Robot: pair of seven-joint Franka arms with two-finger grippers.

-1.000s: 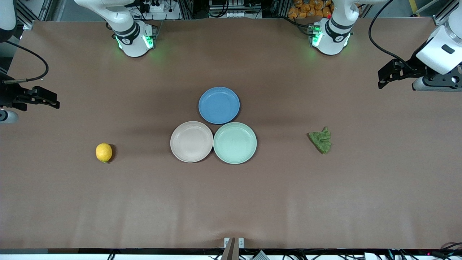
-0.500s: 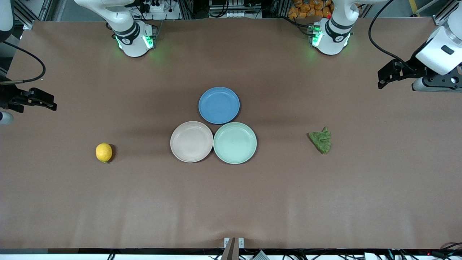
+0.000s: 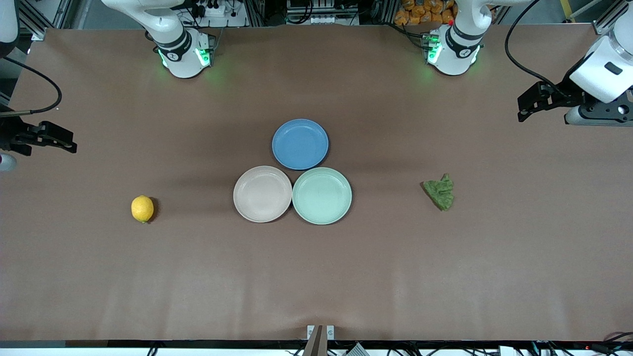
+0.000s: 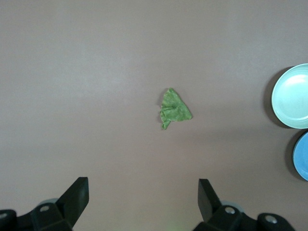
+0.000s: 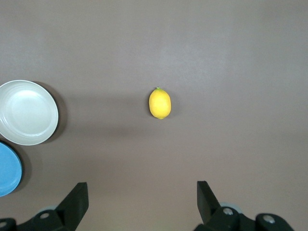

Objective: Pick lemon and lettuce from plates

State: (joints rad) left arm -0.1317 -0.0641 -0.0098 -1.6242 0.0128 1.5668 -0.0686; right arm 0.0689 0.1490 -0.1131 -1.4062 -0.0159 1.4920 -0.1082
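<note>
I find a plain brown tabletop (image 3: 316, 277) with equipment racks along the robots' edge and three plates clustered at its centre: a blue plate (image 3: 300, 144) at 12 o'clock of the cluster, the beige-pink plate (image 3: 262, 194) and the mint green plate (image 3: 322, 196) touching side by side nearer the front camera. All three plates are bare. The lemon (image 3: 142, 208) lies on the tabletop well apart from the beige-pink plate, toward the right arm's end; the lettuce (image 3: 439, 193) lies on the tabletop well apart from the mint green plate, toward the left arm's end. So neither item sits on a plate, contrary to the task wording. The right hand (image 3: 59, 139) hangs over its end of the tabletop, fingers spread wide and empty; in its wrist view the lemon (image 5: 160, 103) lies at 12 o'clock of the fingers, long axis running 12 to 6. The left hand (image 3: 526, 106) hangs over its own end, likewise spread and empty, with the lettuce (image 4: 174, 109) at 12 o'clock. My judgement: each arm is the nearer one for its own item, and either must reach over its item before descending.
</note>
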